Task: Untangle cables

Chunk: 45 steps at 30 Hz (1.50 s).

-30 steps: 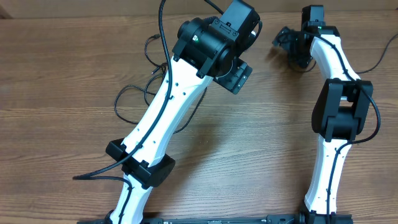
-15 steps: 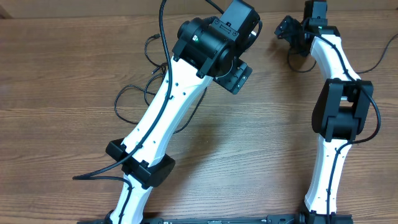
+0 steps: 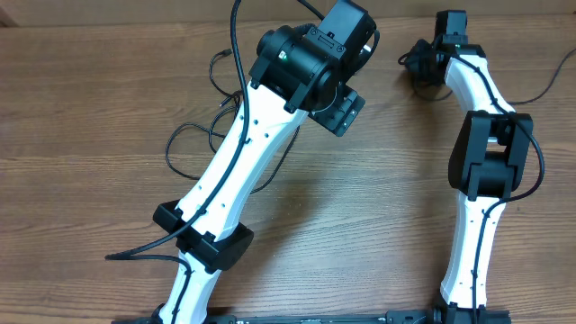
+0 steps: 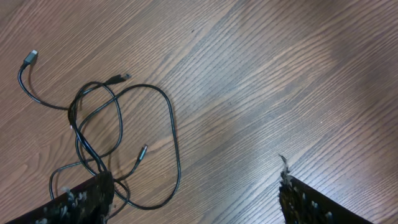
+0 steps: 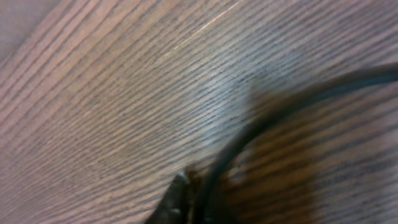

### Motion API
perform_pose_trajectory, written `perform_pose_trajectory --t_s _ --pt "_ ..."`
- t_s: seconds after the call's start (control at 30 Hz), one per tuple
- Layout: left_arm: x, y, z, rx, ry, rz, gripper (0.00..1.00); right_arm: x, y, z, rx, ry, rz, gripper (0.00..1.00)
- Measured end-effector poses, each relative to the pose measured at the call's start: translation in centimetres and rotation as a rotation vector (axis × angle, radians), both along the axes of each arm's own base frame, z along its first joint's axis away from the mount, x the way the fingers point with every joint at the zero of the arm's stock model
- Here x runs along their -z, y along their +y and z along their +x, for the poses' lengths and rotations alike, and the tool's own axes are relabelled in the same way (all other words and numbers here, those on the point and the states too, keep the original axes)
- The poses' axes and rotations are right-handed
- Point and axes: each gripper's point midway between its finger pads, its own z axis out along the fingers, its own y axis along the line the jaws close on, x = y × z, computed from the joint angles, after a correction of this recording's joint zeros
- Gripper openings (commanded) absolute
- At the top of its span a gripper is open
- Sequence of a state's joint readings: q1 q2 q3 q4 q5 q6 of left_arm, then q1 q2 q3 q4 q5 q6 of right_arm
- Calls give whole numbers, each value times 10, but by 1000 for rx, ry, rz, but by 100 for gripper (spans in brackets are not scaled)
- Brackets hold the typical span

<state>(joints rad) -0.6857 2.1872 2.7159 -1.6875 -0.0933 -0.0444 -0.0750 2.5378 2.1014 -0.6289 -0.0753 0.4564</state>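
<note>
Brown wood-grain table (image 3: 90, 72) fills the scene, seen from above. Two white and black arms reach across it: the left arm (image 3: 234, 171) slants up toward the middle, and the right arm (image 3: 477, 225) stands straighter on the other side.

The cables (image 4: 99, 130), thin and black, lie in a loose tangle of overlapping loops on the wood. They lie off to the left of the left gripper (image 4: 193, 186), and one loop passes under its left finger (image 4: 93, 196). This gripper's jaws are spread wide, above the table.

The right gripper (image 5: 180, 202) is low over the wood and clenched. A blurred black cable (image 5: 249, 127) curves in and meets its fingertip; it is pinched there.

A small silver plug (image 4: 30, 57) ends the strand farthest from the left gripper.
</note>
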Motion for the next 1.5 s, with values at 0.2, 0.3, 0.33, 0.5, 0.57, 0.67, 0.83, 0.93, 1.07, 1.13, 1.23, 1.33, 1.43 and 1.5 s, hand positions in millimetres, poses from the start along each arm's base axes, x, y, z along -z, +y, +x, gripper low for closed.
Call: perform_pose_trajectory --t_s 0.2,0.3,0.33,0.5,0.57,0.67,0.83,0.93,1.07,1.13,1.23,1.33,1.43,1.5 --pt "0 0 0 0 0 0 84 -4 2 -3 -48 5 -17 4" --pt "0 0 0 0 0 0 83 -20 2 -1 -89 -21 -43 4" --pt "0 0 0 0 0 0 83 -30 2 0 -108 -39 -58 4" --pt "0 0 0 0 0 0 83 -118 -10 15 -161 -220 -214 4" --pt "0 0 0 0 0 0 83 -161 -20 22 -162 -313 -307 4" --pt "0 0 0 0 0 0 83 -222 -32 29 -178 -444 -457 4" --pt "0 0 0 0 0 0 83 -259 -42 35 -181 -539 -567 4" --pt "0 0 0 0 0 0 82 -263 -54 36 -156 -564 -544 4" --pt "0 0 0 0 0 0 81 -270 -94 33 -109 -613 -457 4" --pt "0 0 0 0 0 0 81 -276 -130 26 -62 -641 -415 4" --pt "0 0 0 0 0 0 80 -286 -190 10 22 -684 -392 4" --pt "-1 -2 2 -1 -10 -8 78 -291 -251 -14 120 -692 -393 4" --pt "-5 -7 9 -5 -37 -33 75 -295 -303 -41 208 -695 -407 4" --pt "-6 -9 10 -9 -45 -42 69 -294 -328 -54 251 -697 -412 4"
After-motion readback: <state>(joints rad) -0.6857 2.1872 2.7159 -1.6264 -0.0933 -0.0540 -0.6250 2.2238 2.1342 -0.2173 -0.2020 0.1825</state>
